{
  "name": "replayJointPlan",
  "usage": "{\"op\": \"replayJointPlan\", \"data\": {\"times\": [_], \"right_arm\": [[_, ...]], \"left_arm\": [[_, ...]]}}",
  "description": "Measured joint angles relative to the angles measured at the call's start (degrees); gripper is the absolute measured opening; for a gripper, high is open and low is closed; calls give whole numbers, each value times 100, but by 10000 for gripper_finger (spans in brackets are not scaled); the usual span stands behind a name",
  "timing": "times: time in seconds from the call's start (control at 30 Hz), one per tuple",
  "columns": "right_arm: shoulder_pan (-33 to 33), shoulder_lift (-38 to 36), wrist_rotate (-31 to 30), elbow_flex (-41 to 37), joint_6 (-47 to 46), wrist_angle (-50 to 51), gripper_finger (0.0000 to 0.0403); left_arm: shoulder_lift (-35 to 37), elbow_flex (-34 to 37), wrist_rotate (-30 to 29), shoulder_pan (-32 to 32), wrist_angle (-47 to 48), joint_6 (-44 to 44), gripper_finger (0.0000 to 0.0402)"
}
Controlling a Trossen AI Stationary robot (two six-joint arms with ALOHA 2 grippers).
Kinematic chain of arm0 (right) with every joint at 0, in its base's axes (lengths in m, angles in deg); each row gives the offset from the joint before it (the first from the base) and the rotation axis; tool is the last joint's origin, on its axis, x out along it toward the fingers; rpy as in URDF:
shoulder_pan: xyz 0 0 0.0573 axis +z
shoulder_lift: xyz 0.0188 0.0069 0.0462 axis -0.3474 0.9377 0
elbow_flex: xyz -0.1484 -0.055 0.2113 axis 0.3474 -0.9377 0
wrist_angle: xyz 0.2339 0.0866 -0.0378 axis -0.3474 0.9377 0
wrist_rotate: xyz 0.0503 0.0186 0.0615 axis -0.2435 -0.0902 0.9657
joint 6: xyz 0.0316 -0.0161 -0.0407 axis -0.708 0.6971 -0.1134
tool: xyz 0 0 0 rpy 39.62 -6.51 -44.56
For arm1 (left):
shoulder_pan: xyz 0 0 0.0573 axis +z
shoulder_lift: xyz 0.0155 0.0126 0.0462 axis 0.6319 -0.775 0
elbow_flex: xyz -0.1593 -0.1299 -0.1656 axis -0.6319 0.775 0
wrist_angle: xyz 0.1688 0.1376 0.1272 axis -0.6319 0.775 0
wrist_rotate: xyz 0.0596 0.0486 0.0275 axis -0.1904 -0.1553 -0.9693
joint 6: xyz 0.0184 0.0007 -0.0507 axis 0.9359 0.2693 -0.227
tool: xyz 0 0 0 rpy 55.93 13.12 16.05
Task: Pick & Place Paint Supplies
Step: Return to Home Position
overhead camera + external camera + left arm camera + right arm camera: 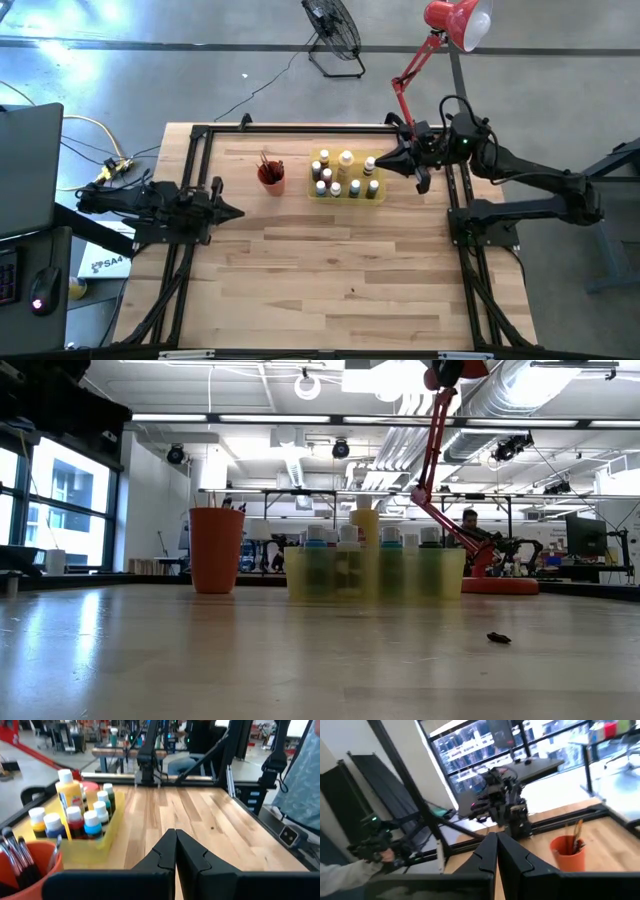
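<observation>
— How does the left arm sit?
— Folded low at the left edge of the desk (330,270). The left pincer (236,212) points in toward the middle, well apart from everything on the desk.
— And its grip?
— Closed. In its wrist view the two fingers (162,856) meet along one seam, with nothing between them.
— The right arm?
— It comes in from the right side, near the far edge, with the elbow bent out past the frame. The right pincer (384,160) points out level, high above the right end of the tray (375,588) and not near it.
— Is that one open?
— No. Its fingers are pressed together too, and it holds nothing.
— Where are the paint things?
— The bottles (346,160) stand upright in the yellow tray, toward the far side of the desk. They are packed in rows, and a taller yellow one rises above the rest. The brushes (267,160) stand in the red cup (271,178), sticking out over its rim. The cup is just beside the tray's left end, between the tray and the left pincer.
— Is either pincer on them?
— Neither. Both arms are clear of the cup and the bottles.
</observation>
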State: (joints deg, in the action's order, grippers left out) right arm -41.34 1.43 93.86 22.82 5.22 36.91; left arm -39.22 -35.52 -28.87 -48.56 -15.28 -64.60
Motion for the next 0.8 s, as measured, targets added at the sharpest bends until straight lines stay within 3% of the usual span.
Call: {"op": "replayJointPlan", "data": {"times": [0.1,0.23,0.3,0.53,0.8], "right_arm": [[-2,-94,-16,0,73,23,4],[-105,-139,767,0,-60,48,4],[-178,-213,784,0,-131,175,4],[-30,-970,-1322,-2,509,1213,4],[301,-2144,-1475,-682,604,1196,4]], "left_arm": [[0,0,-1,-1,149,-167,0],[0,0,-45,-1,246,-466,0],[0,0,-44,1,199,-516,0],[0,0,-61,-1,144,-518,0],[0,-2,-70,-1,150,-508,0]]}}
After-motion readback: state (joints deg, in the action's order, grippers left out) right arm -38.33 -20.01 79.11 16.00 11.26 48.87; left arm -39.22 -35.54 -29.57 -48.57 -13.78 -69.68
